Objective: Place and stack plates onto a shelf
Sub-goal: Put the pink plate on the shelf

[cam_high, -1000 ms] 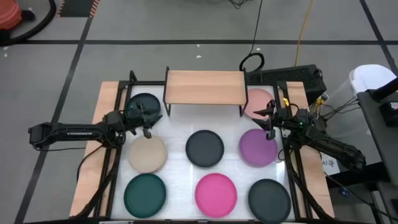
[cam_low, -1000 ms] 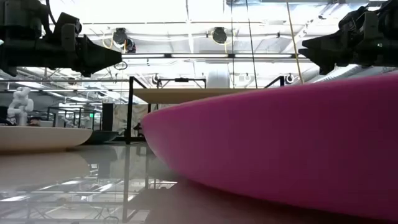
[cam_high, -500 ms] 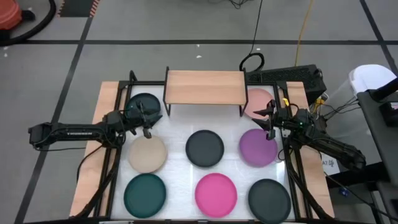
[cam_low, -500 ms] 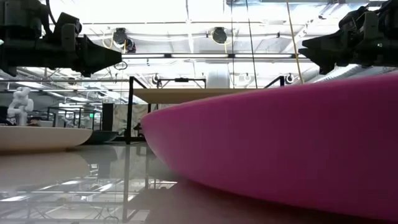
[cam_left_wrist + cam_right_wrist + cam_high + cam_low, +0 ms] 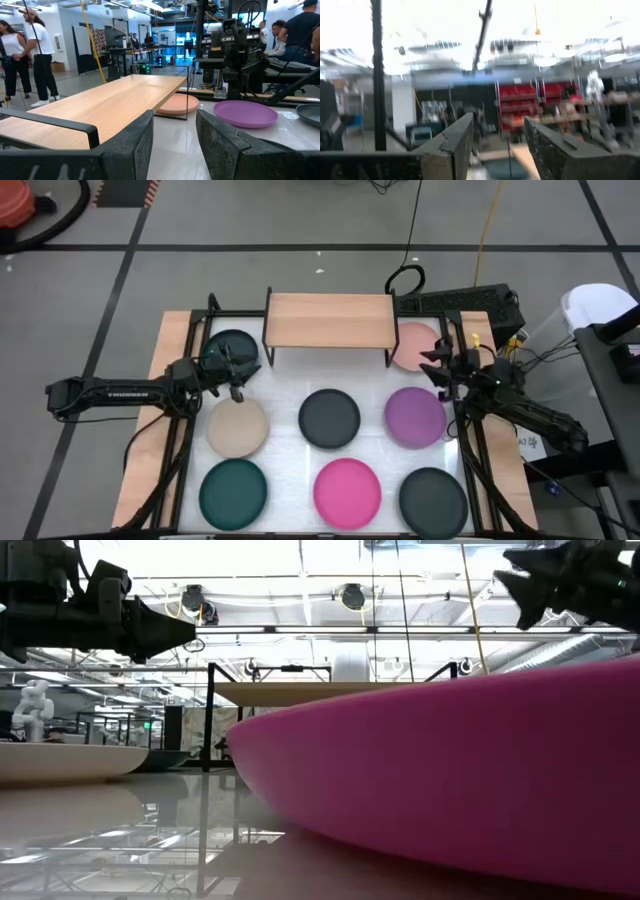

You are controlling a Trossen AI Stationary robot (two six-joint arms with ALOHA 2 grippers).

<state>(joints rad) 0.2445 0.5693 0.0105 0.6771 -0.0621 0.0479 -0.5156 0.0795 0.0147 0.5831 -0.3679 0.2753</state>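
Note:
The light-wood shelf point(image 5: 328, 320) stands on black legs at the table's far middle. Several plates lie flat on the white table: dark teal point(image 5: 232, 347) and pale pink point(image 5: 415, 343) beside the shelf, beige point(image 5: 237, 428), charcoal point(image 5: 329, 418) and purple point(image 5: 415, 417) in the middle row, teal point(image 5: 233, 490), hot pink point(image 5: 347, 490) and charcoal point(image 5: 433, 495) near. My left gripper point(image 5: 242, 375) hovers open between the dark teal and beige plates. My right gripper point(image 5: 430, 367) hovers open between the pale pink and purple plates.
Black frame rails point(image 5: 180, 430) run along both table sides. A black box and cables point(image 5: 470, 305) sit behind the right far corner. In the left wrist view, people stand in the room beyond the shelf point(image 5: 115, 100). The hot pink plate point(image 5: 450, 780) fills the low view.
My right gripper has risen and drawn back a little toward the table's right edge, still open. The left arm and all plates have kept still.

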